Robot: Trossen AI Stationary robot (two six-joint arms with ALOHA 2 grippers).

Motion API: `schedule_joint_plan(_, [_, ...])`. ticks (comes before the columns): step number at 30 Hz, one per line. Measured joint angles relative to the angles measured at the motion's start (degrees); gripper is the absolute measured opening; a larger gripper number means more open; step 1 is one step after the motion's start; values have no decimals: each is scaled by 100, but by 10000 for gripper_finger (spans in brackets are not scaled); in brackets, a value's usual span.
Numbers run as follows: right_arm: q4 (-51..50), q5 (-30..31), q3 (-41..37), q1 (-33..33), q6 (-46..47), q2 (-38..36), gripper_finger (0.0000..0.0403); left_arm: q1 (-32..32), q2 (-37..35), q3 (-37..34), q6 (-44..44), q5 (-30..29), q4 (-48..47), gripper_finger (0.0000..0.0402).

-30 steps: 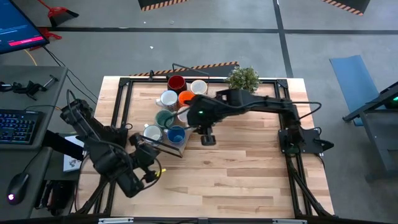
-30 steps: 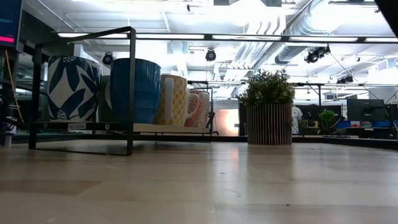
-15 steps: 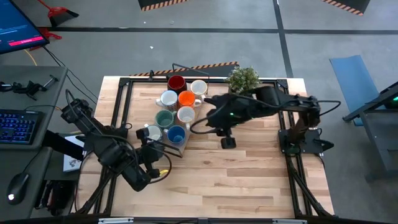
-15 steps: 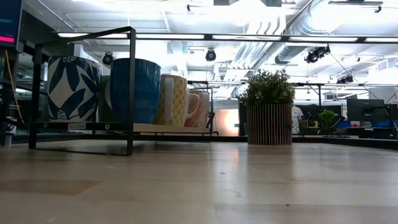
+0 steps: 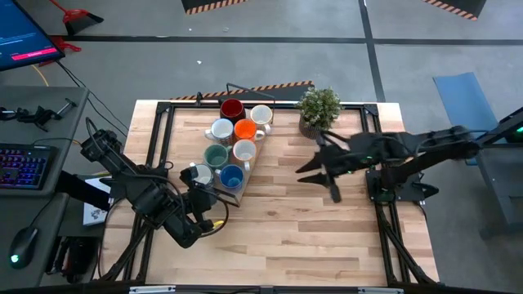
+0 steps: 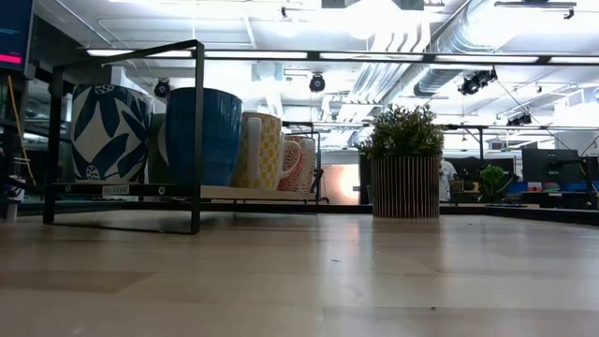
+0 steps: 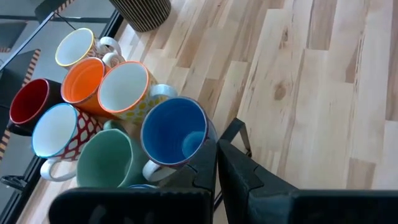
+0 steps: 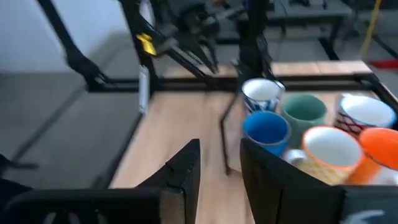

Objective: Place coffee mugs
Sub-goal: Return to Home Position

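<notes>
While you look down on the pale wooden table (image 5: pixel 327 229), grey floor surrounds it and a keyboard (image 5: pixel 24 163) sits off its left side. Eight coffee mugs (image 5: pixel 244 129) cluster on a black-framed rack (image 6: pixel 197 122) at back left, with a potted plant (image 5: pixel 319 104) near them. The left gripper (image 7: pixel 217 155) hangs by the rack's front, fingers together. The right gripper (image 8: pixel 219 149) hovers right of centre, fingers apart, well apart from the mugs.

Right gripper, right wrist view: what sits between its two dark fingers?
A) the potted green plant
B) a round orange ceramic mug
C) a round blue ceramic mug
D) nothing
D: the right gripper is open, only the light wooden table showing between its fingers.
</notes>
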Motion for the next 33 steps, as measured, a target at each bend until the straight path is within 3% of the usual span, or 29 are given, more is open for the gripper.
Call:
schedule_joint_plan(10, [1860, 212, -1991, 491, 87, -1243, 94, 0, 0, 0, -5, 1, 15, 7])
schedule_joint_plan(15, [2125, 309, -2715, 568, -495, -1408, 94, 0, 0, 0, -9, 0, 28, 7])
schedule_joint_plan(22, [2584, 429, -3625, 389, -400, -1901, 94, 0, 0, 0, -9, 2, 51, 7])
schedule_joint_plan(28, [3433, 717, -4762, 302, -414, -2789, 94, 0, 0, 0, -9, 0, 225, 7])
schedule_joint_plan(33, [3470, 719, -5608, 145, -405, -3789, 94, 0, -1, 0, -9, 2, 221, 7])
